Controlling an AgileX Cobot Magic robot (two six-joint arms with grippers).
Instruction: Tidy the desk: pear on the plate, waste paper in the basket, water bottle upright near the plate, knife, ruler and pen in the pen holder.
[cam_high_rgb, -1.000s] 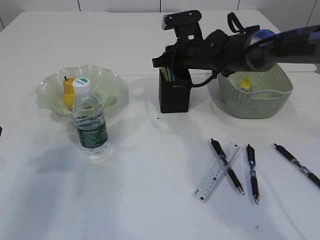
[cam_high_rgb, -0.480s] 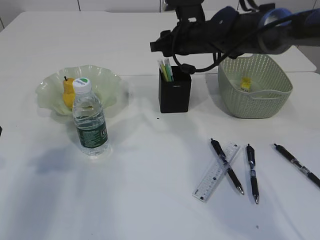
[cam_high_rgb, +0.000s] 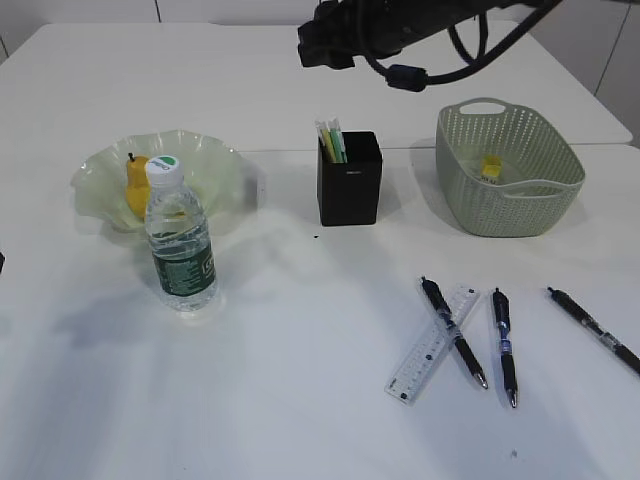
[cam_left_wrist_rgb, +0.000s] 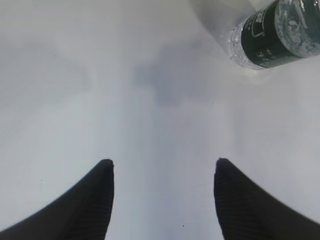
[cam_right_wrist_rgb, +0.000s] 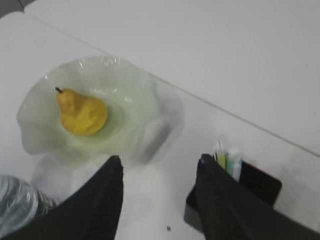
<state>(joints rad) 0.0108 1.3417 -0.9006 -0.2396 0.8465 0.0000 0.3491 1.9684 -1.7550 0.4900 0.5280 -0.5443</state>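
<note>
The yellow pear (cam_high_rgb: 137, 187) lies in the ruffled green plate (cam_high_rgb: 215, 165). In front of it the water bottle (cam_high_rgb: 181, 240) stands upright. The black pen holder (cam_high_rgb: 349, 180) has slim green and white pieces (cam_high_rgb: 331, 140) sticking out; I cannot tell if one is the knife. The waste paper (cam_high_rgb: 491, 166) lies in the basket (cam_high_rgb: 510, 200). The clear ruler (cam_high_rgb: 432, 343) lies on the desk (cam_high_rgb: 300, 380) under one pen (cam_high_rgb: 453, 331), with two more pens (cam_high_rgb: 505, 346) to its right. My right gripper (cam_right_wrist_rgb: 160, 160) hangs open and empty high above the holder. My left gripper (cam_left_wrist_rgb: 163, 162) is open over bare desk.
The right arm (cam_high_rgb: 400, 25) crosses the top of the exterior view, above the pen holder and basket. In the left wrist view the bottle's (cam_left_wrist_rgb: 272, 35) green label shows at the upper right. The left arm is outside the exterior view.
My right gripper opened at the pen holder, left the green and white pieces standing in it, and rose toward the top of the view. The left gripper has not moved.
</note>
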